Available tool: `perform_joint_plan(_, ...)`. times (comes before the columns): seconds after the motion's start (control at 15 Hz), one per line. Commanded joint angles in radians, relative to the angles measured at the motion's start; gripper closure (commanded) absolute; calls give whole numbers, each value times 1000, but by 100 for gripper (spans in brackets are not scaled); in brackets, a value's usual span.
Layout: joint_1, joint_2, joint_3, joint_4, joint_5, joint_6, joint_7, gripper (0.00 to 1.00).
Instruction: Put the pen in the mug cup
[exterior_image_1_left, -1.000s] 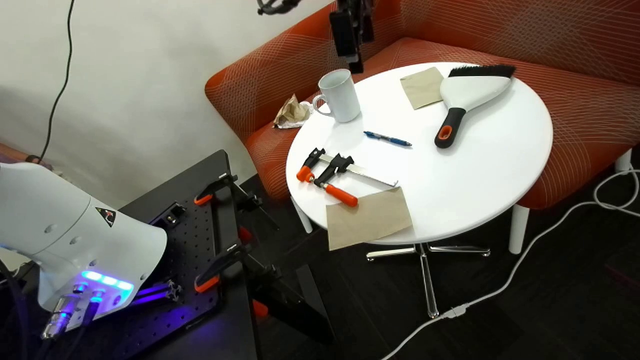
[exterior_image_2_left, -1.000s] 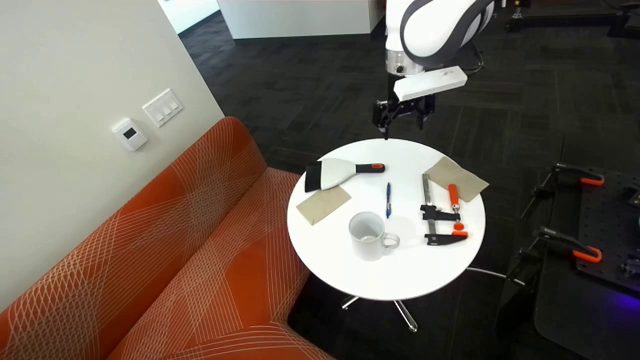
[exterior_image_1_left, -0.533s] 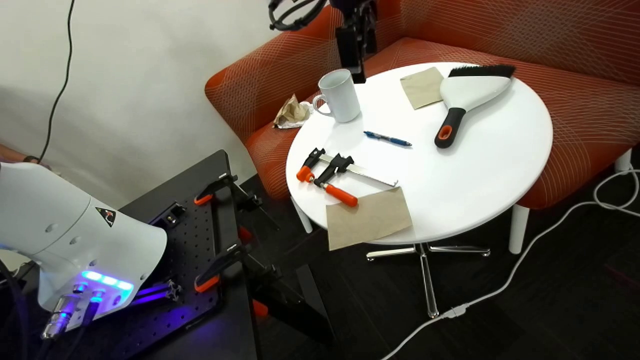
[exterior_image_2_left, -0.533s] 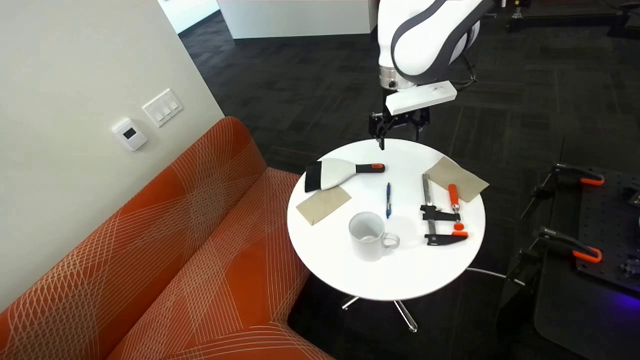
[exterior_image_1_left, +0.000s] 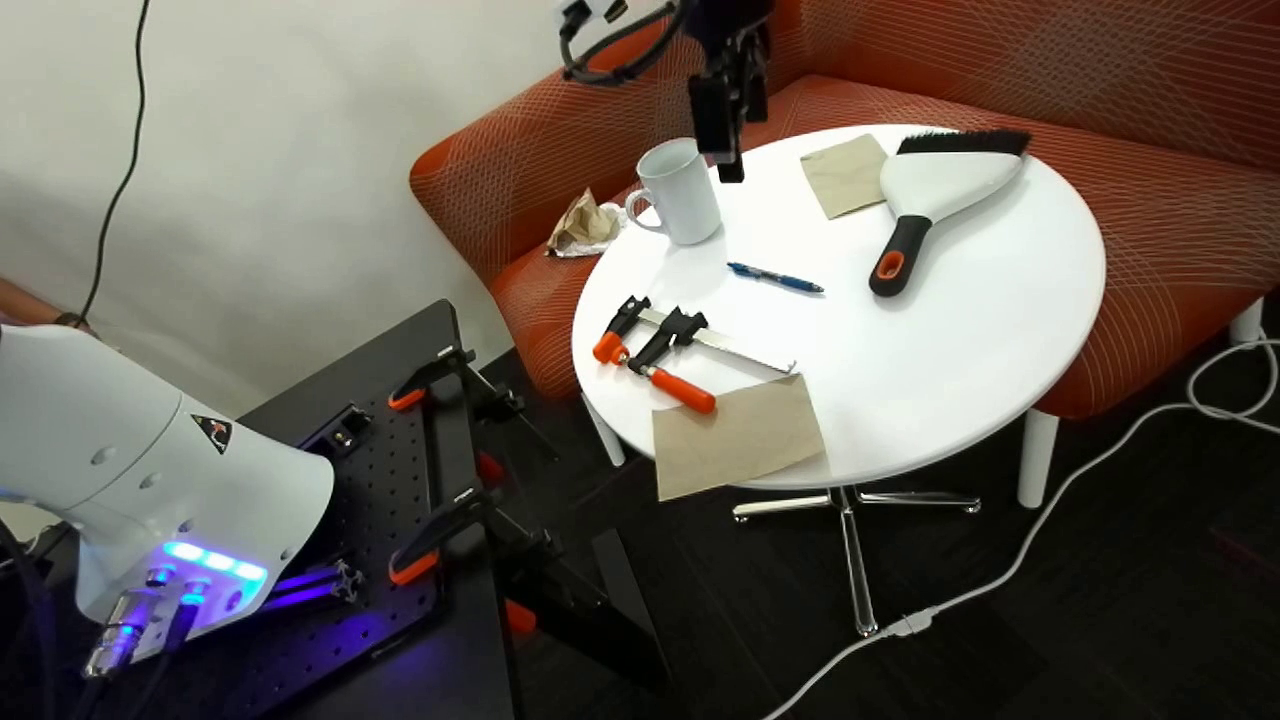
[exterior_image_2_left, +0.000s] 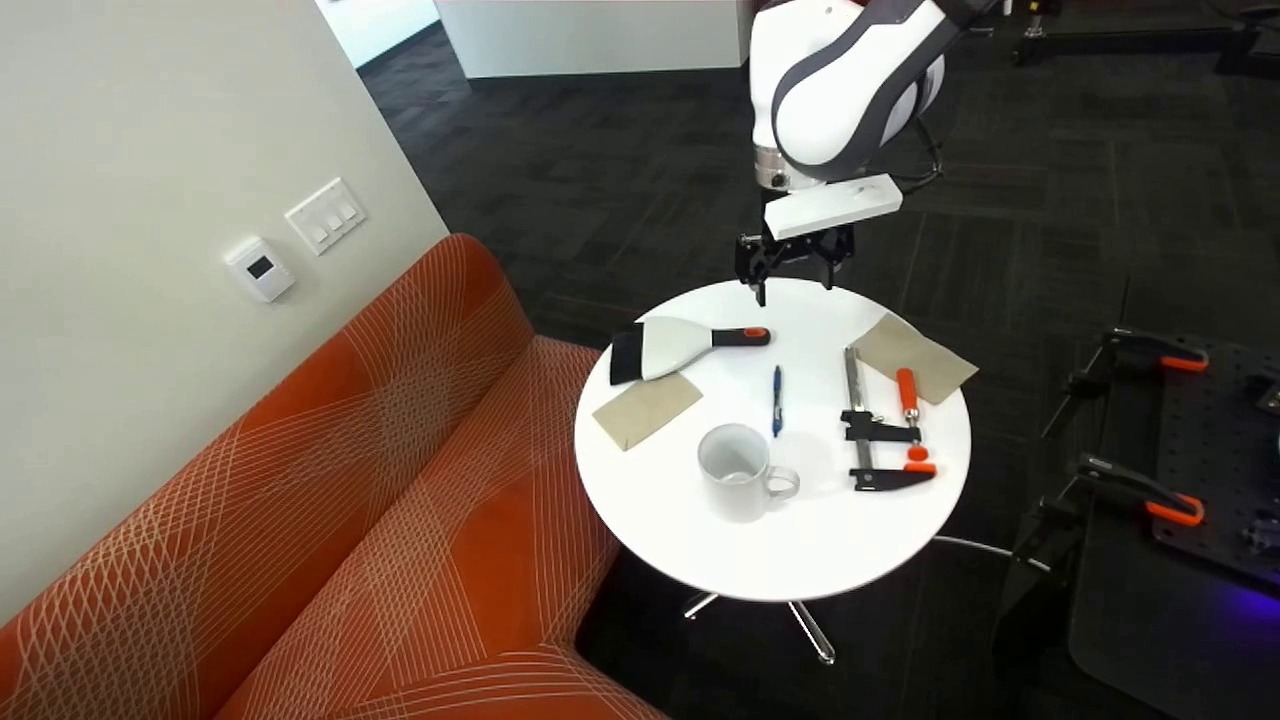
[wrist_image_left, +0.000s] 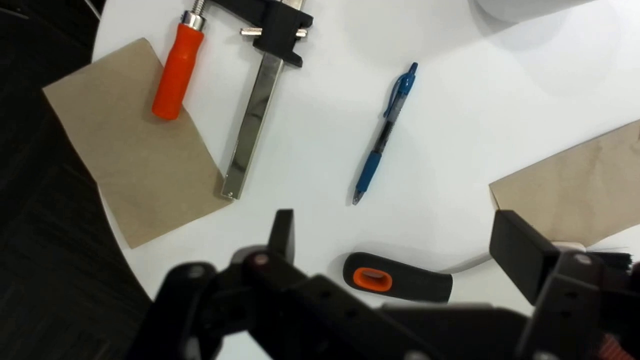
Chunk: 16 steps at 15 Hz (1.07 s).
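The thin blue pen (exterior_image_1_left: 775, 278) lies on the round white table (exterior_image_1_left: 930, 400) in both exterior views (exterior_image_2_left: 777, 402). In the wrist view the pen (wrist_image_left: 384, 136) lies above the fingers, tilted, its tip toward them. The white mug cup (exterior_image_1_left: 683, 195) stands upright beside the pen's clip end, also in an exterior view (exterior_image_2_left: 738, 485). Only its lower edge (wrist_image_left: 525, 7) shows at the top of the wrist view. My gripper (wrist_image_left: 397, 225) is open and empty, its fingers wide apart. It hangs above the table edge in an exterior view (exterior_image_2_left: 795, 290), apart from the pen.
A dustpan brush with a black handle (wrist_image_left: 415, 280) lies below the gripper in the wrist view. An orange-handled clamp (exterior_image_2_left: 868, 430) lies beside the pen. Brown paper pieces (exterior_image_1_left: 745, 445) lie on the table. An orange sofa (exterior_image_2_left: 480, 500) borders the table.
My gripper has moved lower, toward the table, shifting right in one view and slightly left in another. It stays open. The pen, mug cup and other things have not moved.
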Motion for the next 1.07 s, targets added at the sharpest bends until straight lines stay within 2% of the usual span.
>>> perform_joint_plan(0.0,7,116,-11,99,45,38,32,0)
perform_joint_plan(0.33,22,253,-23,191,67,99,74,0)
perform_joint_plan(1.0,71,426,-41,311,49,84,187,0)
